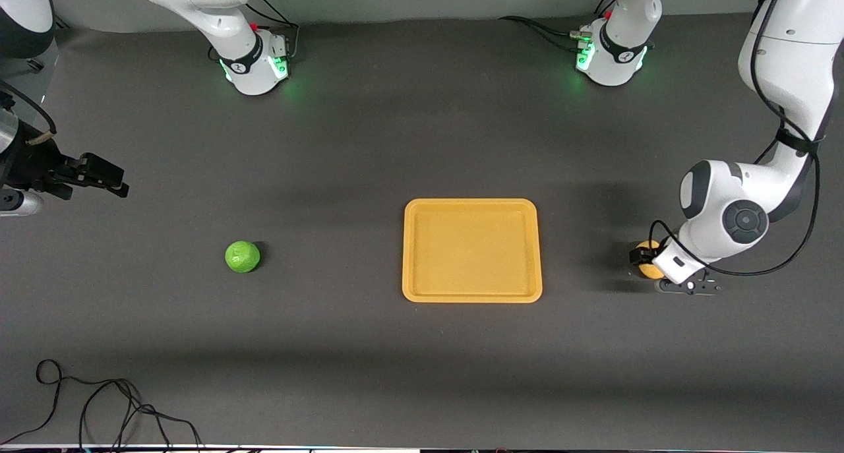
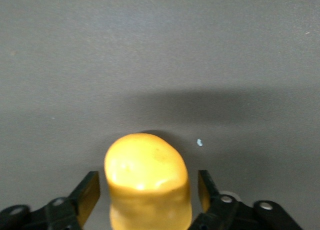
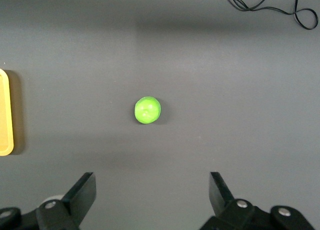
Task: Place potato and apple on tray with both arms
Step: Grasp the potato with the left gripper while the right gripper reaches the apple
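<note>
At the right arm's end of the table the right gripper (image 1: pixel 109 179) hangs in the air over bare dark table (image 1: pixel 369 136), its fingers spread wide with nothing between them. Most of that arm is cut off by the edge of the front view, so only the black hand and a bit of wrist show. The right wrist view looks straight down on the apple (image 3: pixel 147 110), which sits alone on the table, well apart from the tray and toward the right arm's end.

The tray (image 1: pixel 471 297) lies flat near the middle of the table with nothing on it.

At the left arm's end, the left arm comes down from its base, bends sharply at the elbow and reaches low to the table surface. The left gripper (image 2: pixel 149 195) sits down around the potato (image 2: pixel 147 177), one finger on each side, with a narrow gap visible between each finger and the potato. In the front view the wrist hides most of the potato, leaving only a sliver showing beside the hand.
</note>
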You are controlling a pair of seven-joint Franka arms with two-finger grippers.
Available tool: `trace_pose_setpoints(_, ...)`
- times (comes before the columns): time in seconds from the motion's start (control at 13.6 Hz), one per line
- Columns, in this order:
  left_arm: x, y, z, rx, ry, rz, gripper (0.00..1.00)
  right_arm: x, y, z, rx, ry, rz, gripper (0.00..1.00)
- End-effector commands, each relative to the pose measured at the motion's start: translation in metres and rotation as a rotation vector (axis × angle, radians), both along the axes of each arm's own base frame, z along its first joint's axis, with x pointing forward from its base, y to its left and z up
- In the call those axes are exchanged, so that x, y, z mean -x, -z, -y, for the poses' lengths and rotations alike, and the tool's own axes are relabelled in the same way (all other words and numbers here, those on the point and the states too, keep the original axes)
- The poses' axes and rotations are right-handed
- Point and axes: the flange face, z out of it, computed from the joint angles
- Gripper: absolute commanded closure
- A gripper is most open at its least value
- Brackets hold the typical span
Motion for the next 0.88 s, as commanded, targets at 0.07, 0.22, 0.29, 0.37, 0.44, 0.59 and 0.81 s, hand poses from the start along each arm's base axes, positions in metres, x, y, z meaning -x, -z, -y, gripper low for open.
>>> trace_pose_setpoints(0.07, 0.001, -0.004, 0.003, -0.019, -0.029, 0.014, 0.47, -0.002, -0.004, -0.027, 0.000, -0.066, -0.003, 0.00)
trace_pose_setpoints(0.22, -0.003, -0.027, 0.005, -0.029, -0.038, 0.036, 0.58, -0.006, 0.010, -0.026, -0.019, -0.064, -0.030, 0.00)
trace_pose_setpoints(0.29, -0.004, -0.047, 0.006, -0.043, -0.036, 0.037, 0.60, -0.003, 0.022, -0.028, -0.027, -0.067, -0.066, 0.01)
trace_pose_setpoints(0.37, -0.004, -0.070, 0.016, -0.054, -0.030, 0.028, 0.60, 0.000, 0.039, -0.030, -0.026, -0.068, -0.089, 0.02)
trace_pose_setpoints(0.44, -0.006, -0.095, 0.032, -0.058, -0.019, 0.020, 0.60, -0.002, 0.054, -0.030, -0.027, -0.067, -0.088, 0.02)
trace_pose_setpoints(0.59, -0.005, -0.132, 0.087, -0.068, -0.070, -0.014, 0.60, -0.004, 0.082, -0.031, -0.030, -0.060, -0.079, 0.02)
trace_pose_setpoints(0.81, 0.010, -0.157, 0.189, -0.064, -0.130, -0.035, 0.61, -0.009, 0.138, -0.042, -0.027, -0.066, -0.068, 0.02)
